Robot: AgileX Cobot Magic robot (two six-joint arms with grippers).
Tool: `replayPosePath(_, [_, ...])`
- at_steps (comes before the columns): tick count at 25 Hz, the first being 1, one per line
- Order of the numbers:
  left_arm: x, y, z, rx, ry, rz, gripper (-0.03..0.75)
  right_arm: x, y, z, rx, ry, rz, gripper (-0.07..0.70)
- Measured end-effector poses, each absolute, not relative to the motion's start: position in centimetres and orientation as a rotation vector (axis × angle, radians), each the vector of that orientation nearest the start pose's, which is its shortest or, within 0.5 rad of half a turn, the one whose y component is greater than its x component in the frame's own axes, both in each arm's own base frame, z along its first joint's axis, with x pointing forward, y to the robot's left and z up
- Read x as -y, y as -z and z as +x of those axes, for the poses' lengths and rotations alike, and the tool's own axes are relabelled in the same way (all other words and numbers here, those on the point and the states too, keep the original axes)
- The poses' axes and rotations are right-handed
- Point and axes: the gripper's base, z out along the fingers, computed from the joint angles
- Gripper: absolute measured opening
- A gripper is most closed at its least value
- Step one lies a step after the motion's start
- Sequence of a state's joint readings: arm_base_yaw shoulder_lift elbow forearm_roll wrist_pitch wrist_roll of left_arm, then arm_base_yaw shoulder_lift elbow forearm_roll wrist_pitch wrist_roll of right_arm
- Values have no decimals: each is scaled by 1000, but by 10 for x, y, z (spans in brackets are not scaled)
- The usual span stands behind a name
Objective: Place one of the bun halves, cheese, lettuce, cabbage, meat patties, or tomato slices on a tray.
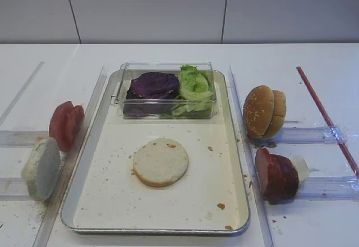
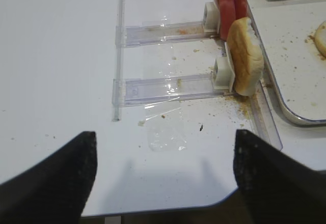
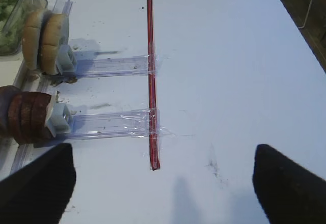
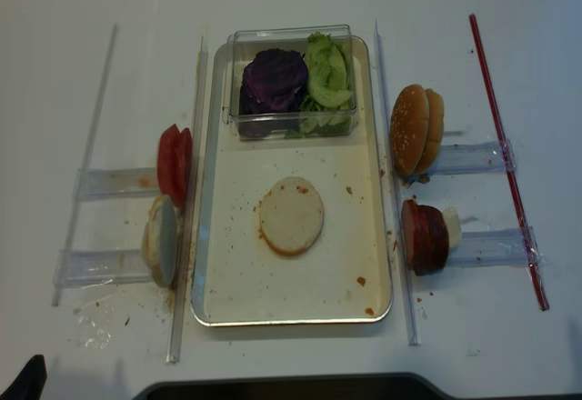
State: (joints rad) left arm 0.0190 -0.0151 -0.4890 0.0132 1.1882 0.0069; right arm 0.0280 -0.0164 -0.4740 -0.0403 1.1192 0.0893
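On the tray (image 1: 110,202), mid-floor, you've got one bun half (image 1: 161,161) lying flat, cut face up, touching nothing else. Both arms sit back over bare desk (image 2: 61,56): left fingers (image 2: 51,175) spread wide & empty, right fingers (image 3: 288,183) likewise apart w/ nothing between. Next piece, I'd judge: meat patties (image 1: 276,175) stand on edge just right of the tray, so right arm's nearer; tomato slices (image 1: 66,124) sit left.
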Motion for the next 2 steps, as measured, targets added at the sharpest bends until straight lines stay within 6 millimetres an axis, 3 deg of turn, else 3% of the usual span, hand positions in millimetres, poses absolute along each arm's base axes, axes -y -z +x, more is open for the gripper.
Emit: replayPosePath(2, [-1, -264, -12, -2168, -33, -15, 510, 3, -265, -7, -2111, -21, 68, 692])
